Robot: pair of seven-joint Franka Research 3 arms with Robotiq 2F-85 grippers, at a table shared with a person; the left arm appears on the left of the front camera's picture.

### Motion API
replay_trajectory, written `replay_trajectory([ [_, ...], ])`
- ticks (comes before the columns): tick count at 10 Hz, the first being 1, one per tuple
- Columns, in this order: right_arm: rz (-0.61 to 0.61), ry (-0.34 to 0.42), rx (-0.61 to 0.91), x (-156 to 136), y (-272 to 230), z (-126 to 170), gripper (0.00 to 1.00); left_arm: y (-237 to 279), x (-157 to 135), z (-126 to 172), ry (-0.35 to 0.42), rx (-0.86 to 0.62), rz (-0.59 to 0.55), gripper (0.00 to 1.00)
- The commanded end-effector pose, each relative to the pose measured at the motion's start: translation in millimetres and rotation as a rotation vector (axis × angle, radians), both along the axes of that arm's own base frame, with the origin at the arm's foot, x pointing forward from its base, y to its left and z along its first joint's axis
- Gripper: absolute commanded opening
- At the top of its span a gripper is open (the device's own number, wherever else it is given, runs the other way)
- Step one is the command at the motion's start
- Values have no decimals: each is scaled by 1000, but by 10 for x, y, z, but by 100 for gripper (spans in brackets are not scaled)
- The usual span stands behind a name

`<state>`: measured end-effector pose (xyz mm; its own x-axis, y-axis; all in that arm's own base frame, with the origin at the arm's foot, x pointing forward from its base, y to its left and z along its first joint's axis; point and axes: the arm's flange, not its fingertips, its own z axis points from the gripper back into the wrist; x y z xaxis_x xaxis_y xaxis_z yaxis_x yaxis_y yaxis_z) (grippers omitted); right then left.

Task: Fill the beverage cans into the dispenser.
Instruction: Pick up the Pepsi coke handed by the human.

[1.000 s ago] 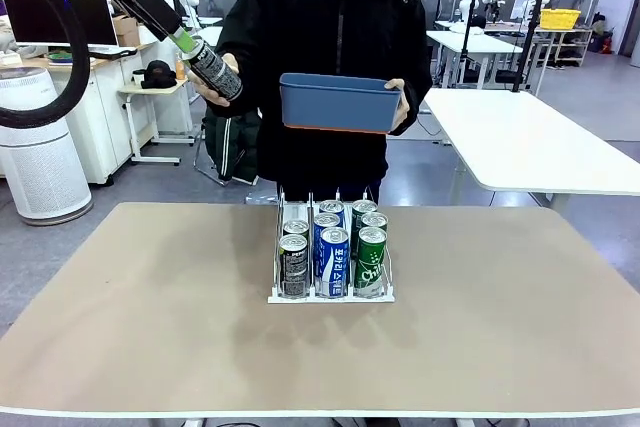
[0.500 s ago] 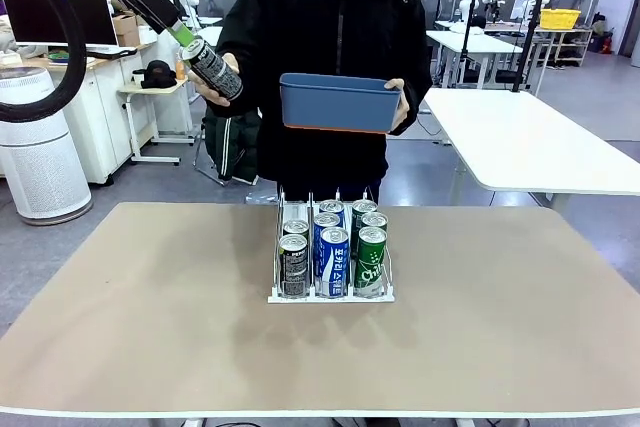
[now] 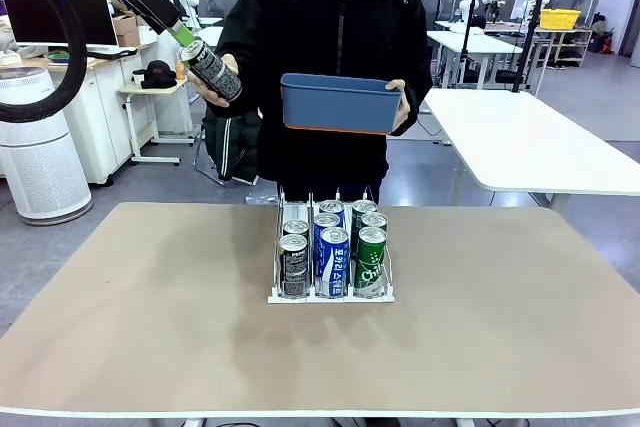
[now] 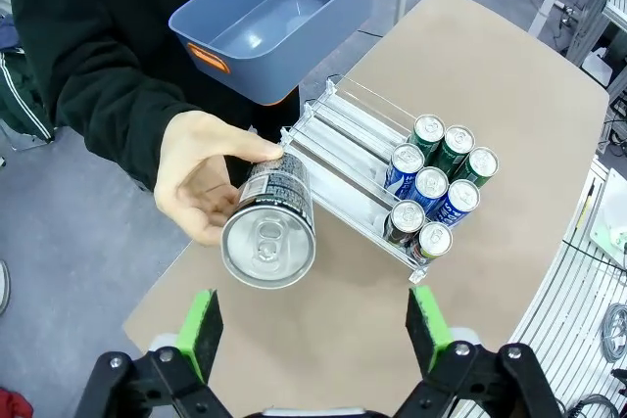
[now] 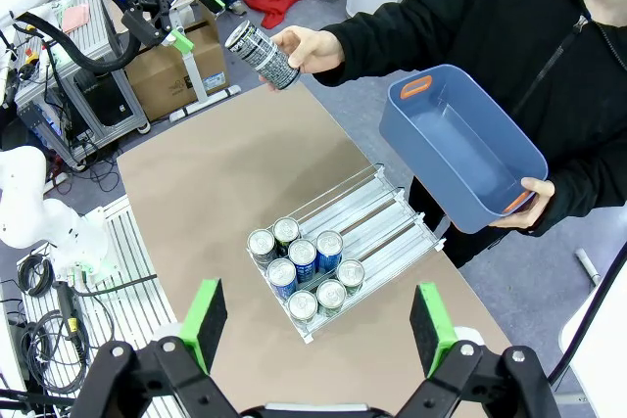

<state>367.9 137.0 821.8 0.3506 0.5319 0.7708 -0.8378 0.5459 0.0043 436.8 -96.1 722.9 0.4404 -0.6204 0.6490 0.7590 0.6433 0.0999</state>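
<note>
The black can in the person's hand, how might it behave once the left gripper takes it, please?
The black can is a smooth metal cylinder, so probably stiff but slippery between the pads. Its top looks unopened, so likely full and heavy. Tall and slim, it may tip or roll if set down carelessly.

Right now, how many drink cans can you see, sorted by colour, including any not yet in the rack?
Green cans: 3
Blue cans: 3
Black cans: 3, two in the rack and one held in the person's hand
Total: 9
</note>
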Motion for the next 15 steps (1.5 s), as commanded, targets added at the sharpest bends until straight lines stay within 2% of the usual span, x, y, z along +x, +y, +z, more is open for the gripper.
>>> replay_trajectory([
  [1,1,2,-1,-8,-2,-16,100,7,-25,-10,8,15,24,100],
  [5,1,2,-1,-8,-2,-16,100,0,0,0,0,0,0,100],
  [9,1,2,-1,-8,-2,-16,100,-28,196,-122,-44,21,-46,100],
  [10,1,2,-1,-8,-2,-16,100,-64,165,-157,-43,15,-44,100],
  [12,1,2,-1,-8,-2,-16,100,-8,318,-227,-80,31,-85,100],
  [15,1,2,-1,-8,-2,-16,100,-62,362,-319,-94,18,-105,100],
])
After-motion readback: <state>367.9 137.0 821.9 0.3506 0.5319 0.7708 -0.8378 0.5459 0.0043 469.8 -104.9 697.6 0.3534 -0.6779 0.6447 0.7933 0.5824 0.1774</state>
